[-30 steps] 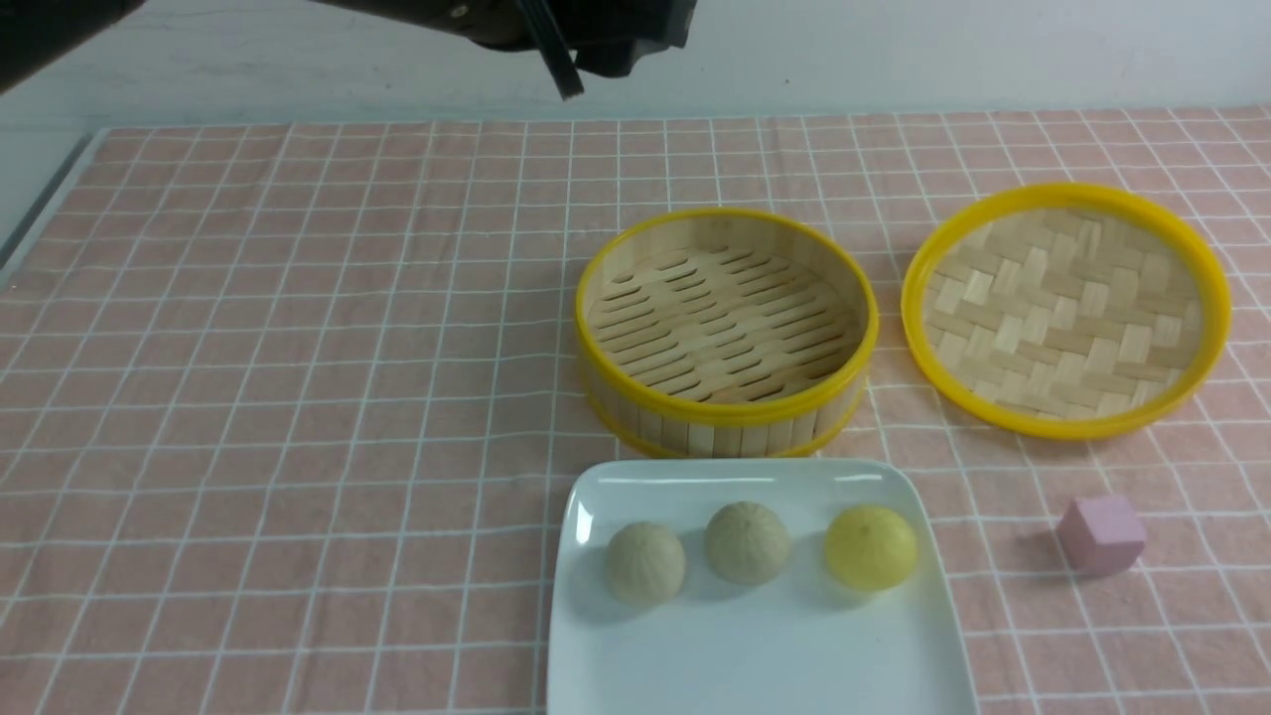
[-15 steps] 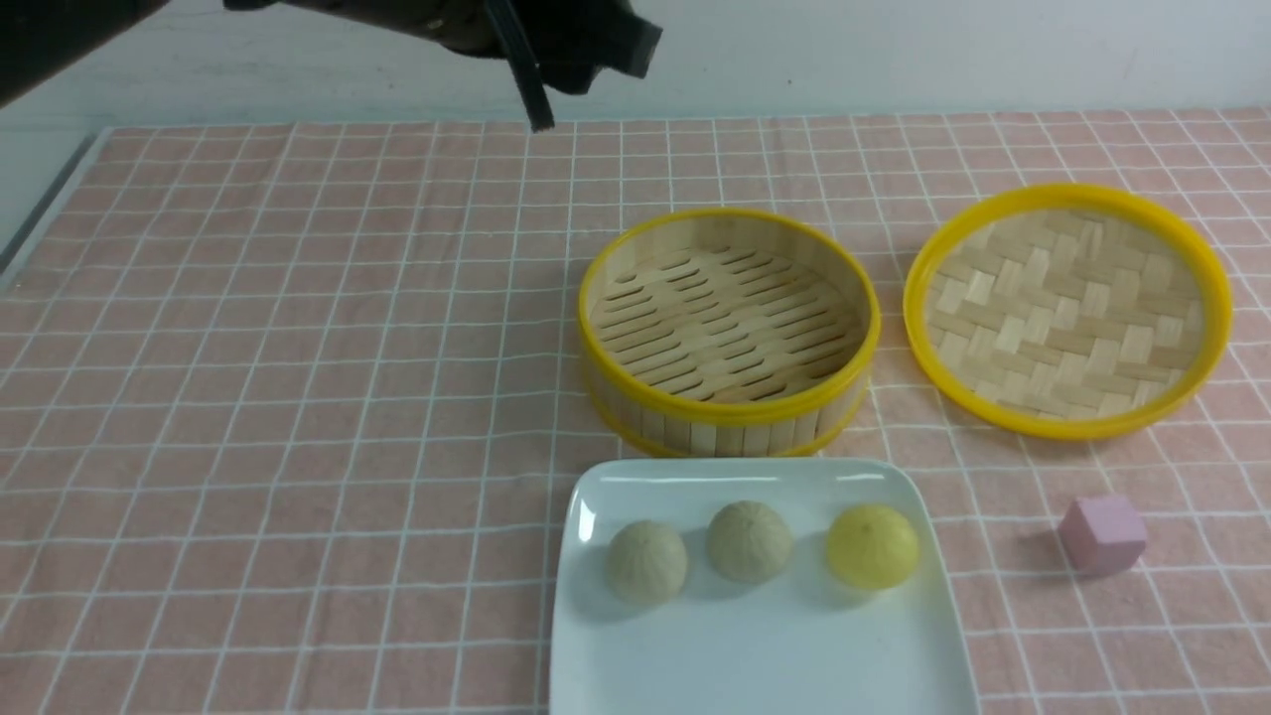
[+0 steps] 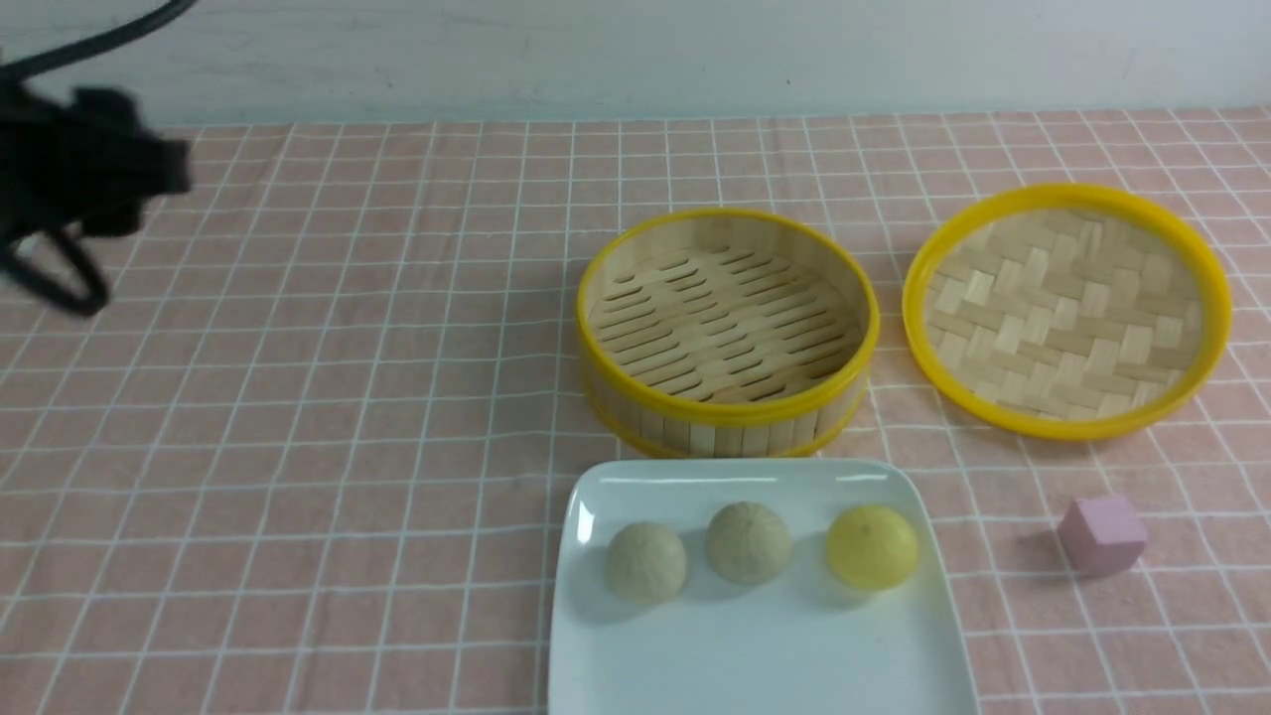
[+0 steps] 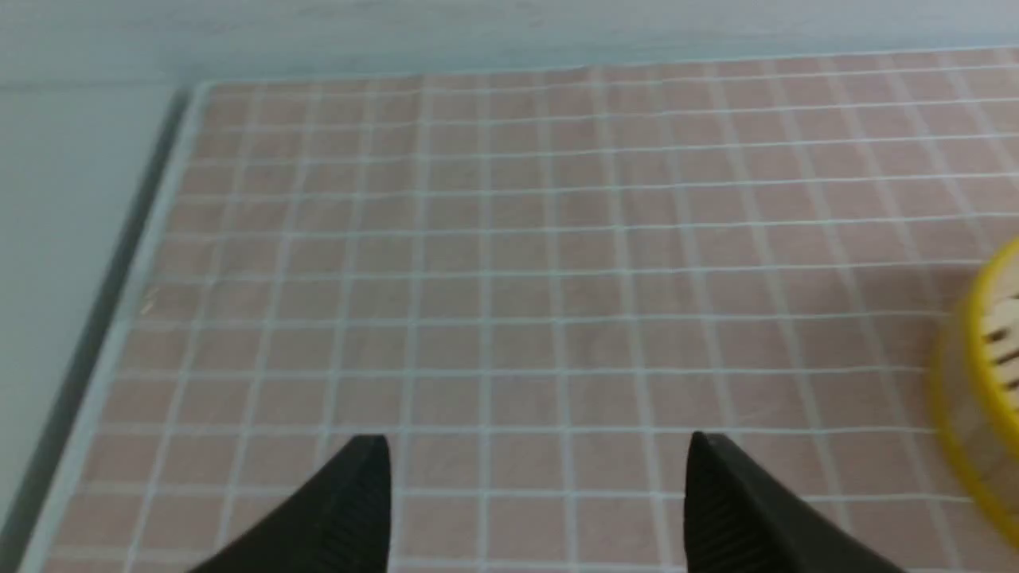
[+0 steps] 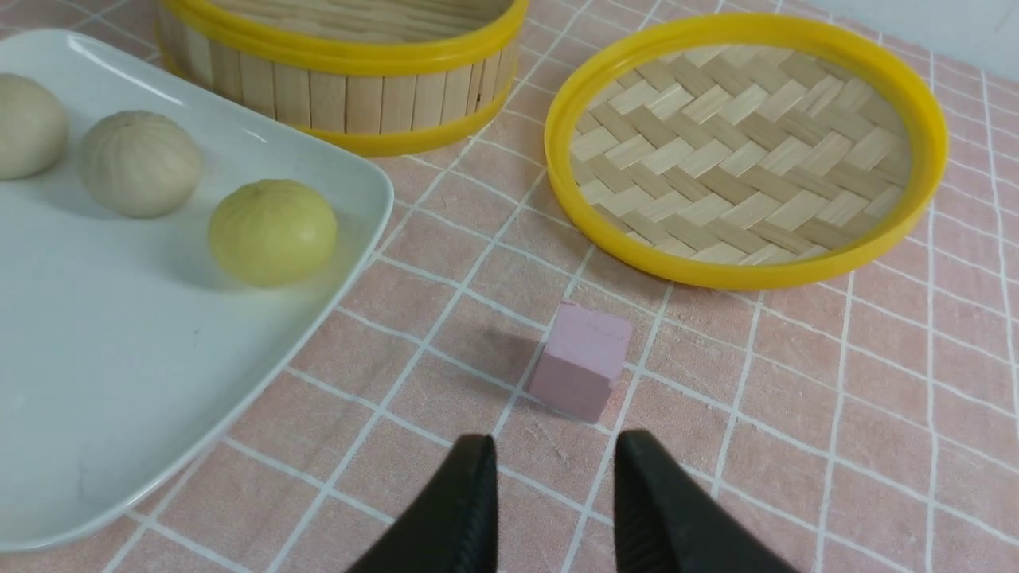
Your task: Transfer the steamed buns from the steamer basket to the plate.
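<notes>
Three steamed buns lie in a row on the white plate: two beige ones and a yellow one. The steamer basket behind the plate holds nothing. My left gripper hangs blurred at the far left, well away from both; in its wrist view it is wide open over bare cloth, with the basket's rim at the edge. My right gripper is open with nothing between its fingers, close to a pink cube and beside the plate.
A shallow yellow-rimmed woven tray lies right of the basket. The pink cube sits right of the plate. A pink checked cloth covers the table, and its left edge shows in the left wrist view.
My left arm has swung from the top centre, behind the basket, over to the far left and lower. The buns, plate and basket have not moved.
</notes>
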Controlling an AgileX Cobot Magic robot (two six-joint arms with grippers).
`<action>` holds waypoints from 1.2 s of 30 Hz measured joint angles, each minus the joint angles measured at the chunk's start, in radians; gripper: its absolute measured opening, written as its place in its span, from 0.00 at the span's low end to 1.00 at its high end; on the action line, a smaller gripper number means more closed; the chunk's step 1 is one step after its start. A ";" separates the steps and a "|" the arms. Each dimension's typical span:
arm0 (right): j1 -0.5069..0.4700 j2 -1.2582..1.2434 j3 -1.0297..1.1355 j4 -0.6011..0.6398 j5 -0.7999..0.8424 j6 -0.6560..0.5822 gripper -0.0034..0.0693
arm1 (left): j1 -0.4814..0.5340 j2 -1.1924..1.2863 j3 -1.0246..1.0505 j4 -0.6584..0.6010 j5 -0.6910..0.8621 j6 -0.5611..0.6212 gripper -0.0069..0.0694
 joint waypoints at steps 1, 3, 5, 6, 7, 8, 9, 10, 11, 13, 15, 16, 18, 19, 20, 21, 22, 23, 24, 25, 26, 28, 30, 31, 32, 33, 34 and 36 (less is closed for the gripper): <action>0.000 0.000 0.000 0.000 0.000 0.000 0.37 | 0.046 -0.041 0.052 0.000 -0.013 -0.011 0.74; 0.000 0.000 0.000 0.000 0.000 0.000 0.37 | 0.108 -0.098 0.124 0.000 -0.032 -0.026 0.74; 0.000 0.000 0.000 0.000 0.000 0.000 0.37 | 0.183 -0.172 0.216 0.000 -0.052 -0.046 0.74; 0.000 0.000 0.000 0.000 0.000 0.000 0.37 | 0.208 -0.204 0.256 0.000 -0.060 -0.053 0.74; 0.000 0.000 0.000 0.000 0.000 0.000 0.37 | 0.247 -0.269 0.339 0.000 -0.075 -0.066 0.74; 0.000 0.000 0.000 0.000 0.000 0.000 0.37 | 0.261 -0.310 0.381 0.000 -0.083 -0.071 0.74; 0.000 0.000 0.000 0.000 0.000 0.000 0.37 | 0.275 -0.353 0.441 0.000 -0.096 -0.078 0.74; 0.000 0.000 0.000 0.000 0.000 0.000 0.37 | 0.281 -0.397 0.481 0.000 -0.108 -0.080 0.74; 0.000 0.000 0.000 0.000 0.000 0.000 0.37 | 0.283 -0.433 0.528 0.000 -0.122 -0.083 0.74; 0.000 0.000 0.000 0.000 0.000 0.000 0.37 | 0.286 -0.530 0.614 0.000 -0.167 -0.096 0.74; 0.000 0.000 0.000 0.000 0.000 0.000 0.37 | 0.288 -0.605 0.686 0.000 -0.194 -0.105 0.74; 0.000 0.000 0.000 0.000 0.000 0.000 0.37 | 0.288 -0.652 0.718 0.000 -0.205 -0.108 0.74; 0.000 0.000 0.000 0.000 0.000 0.000 0.37 | 0.288 -0.718 0.772 0.000 -0.210 -0.109 0.74; 0.000 0.000 0.000 0.000 0.000 0.000 0.37 | 0.288 -0.724 0.777 0.000 -0.210 -0.109 0.74; 0.000 0.000 0.000 0.000 0.000 0.000 0.37 | 0.288 -0.773 0.807 0.000 -0.211 -0.109 0.74; 0.000 0.000 0.000 0.000 0.000 0.000 0.37 | 0.288 -0.795 0.825 0.000 -0.211 -0.109 0.74; 0.000 0.000 0.000 0.000 0.000 0.000 0.37 | 0.288 -0.819 0.841 0.000 -0.211 -0.109 0.74; 0.000 0.000 0.000 0.000 0.000 0.000 0.37 | 0.288 -0.836 0.852 0.000 -0.210 -0.109 0.74; 0.000 0.000 0.000 0.000 0.000 0.000 0.37 | 0.288 -0.855 0.865 0.000 -0.209 -0.109 0.74; 0.000 0.000 0.000 0.000 0.000 0.000 0.37 | 0.288 -0.877 0.879 0.000 -0.206 -0.109 0.74; 0.000 0.000 0.000 0.000 0.000 0.000 0.38 | 0.288 -0.892 0.886 0.000 -0.198 -0.109 0.74; 0.000 0.000 0.000 0.000 0.000 0.000 0.38 | 0.288 -0.932 0.904 0.000 -0.173 -0.109 0.74; 0.000 0.000 0.000 0.000 0.000 0.000 0.38 | 0.288 -0.960 0.916 0.000 -0.154 -0.109 0.74; 0.000 0.000 0.000 0.000 0.000 0.000 0.38 | 0.288 -0.976 0.923 0.000 -0.146 -0.109 0.74; 0.000 0.000 0.000 0.000 0.000 0.000 0.38 | 0.288 -0.990 0.931 0.000 -0.137 -0.109 0.74; 0.000 0.000 0.000 0.000 0.000 0.000 0.38 | 0.288 -1.006 0.940 0.000 -0.124 -0.110 0.74; 0.000 0.000 0.000 0.000 0.000 0.000 0.38 | 0.288 -1.016 0.946 0.000 -0.117 -0.110 0.74; 0.000 0.000 0.000 0.000 0.000 0.000 0.38 | 0.288 -1.035 0.954 -0.002 -0.095 -0.110 0.74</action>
